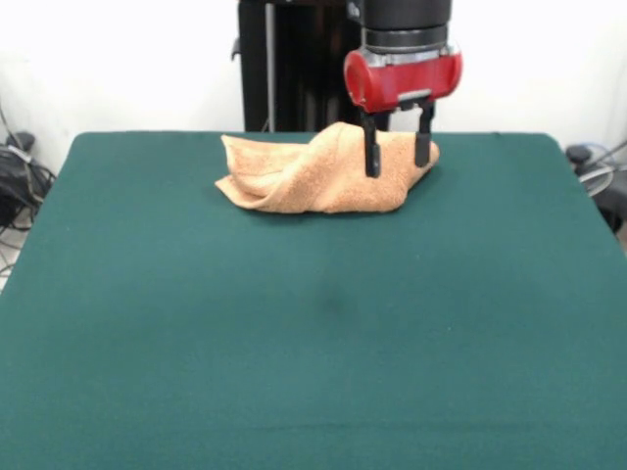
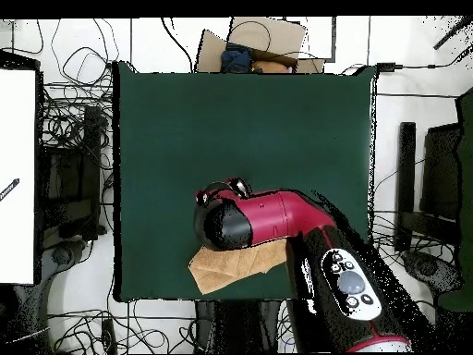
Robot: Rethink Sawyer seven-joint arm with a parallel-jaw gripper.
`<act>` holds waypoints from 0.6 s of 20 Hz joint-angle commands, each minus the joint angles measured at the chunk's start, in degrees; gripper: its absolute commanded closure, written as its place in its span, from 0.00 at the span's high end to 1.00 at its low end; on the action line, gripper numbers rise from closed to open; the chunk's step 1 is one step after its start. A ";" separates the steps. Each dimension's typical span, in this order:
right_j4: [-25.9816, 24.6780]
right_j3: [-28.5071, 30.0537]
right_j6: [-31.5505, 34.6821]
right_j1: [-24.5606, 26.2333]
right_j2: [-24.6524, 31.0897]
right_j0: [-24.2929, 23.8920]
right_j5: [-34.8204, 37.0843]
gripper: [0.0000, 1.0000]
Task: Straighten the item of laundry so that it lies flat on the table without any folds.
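Terry towel (image 1: 318,174), orange-tan, bunched w/ folds, not flat. Sits on green felt table (image 1: 313,333) at the robot-side edge, roughly mid-edge, slightly toward front cam's right of centre. Rest of the top well apart from it.

Front cam: gripper (image 1: 397,155) hangs over the towel's right end, fingers (image 1: 372,157) spread apart, open, nothing clamped btwn them. Left finger overlaps the towel's raised hump; right finger is at the towel's right tip. Can't tell if tips touch cloth or just sit in front of it. Towel's left part trails flatter toward the front cam's left, folded lip along the near side.

Overhead cam: arm (image 2: 277,217) covers part of the towel (image 2: 231,268); most of it shows beside the wrist, near the table's (image 2: 240,129) robot-side edge. Fingers not readable from there.
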 commanded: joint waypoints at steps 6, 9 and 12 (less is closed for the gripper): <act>3.51 2.69 11.45 -1.89 -4.25 2.06 -1.74 1.00; 3.64 2.51 11.04 -2.05 -4.26 2.00 -1.42 1.00; 3.54 1.32 10.74 -1.11 -4.34 2.24 -1.38 1.00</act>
